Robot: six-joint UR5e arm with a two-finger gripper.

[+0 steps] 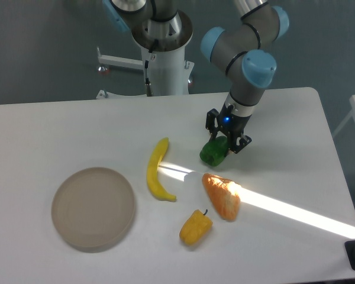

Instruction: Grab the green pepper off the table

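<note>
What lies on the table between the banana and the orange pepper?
Nothing: between the banana and the orange pepper, the camera view shows only bare white table with sunlight.

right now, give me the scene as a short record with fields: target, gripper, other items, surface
target: green pepper, resting on the table, upper right of centre
gripper: gripper low over the pepper's upper right side, fingers on either side of it; whether they press on it cannot be told
other items: banana left of the pepper; orange pepper below it; yellow pepper lower still; round plate at the left
surface: white table, with a bright strip of sunlight crossing it
</note>
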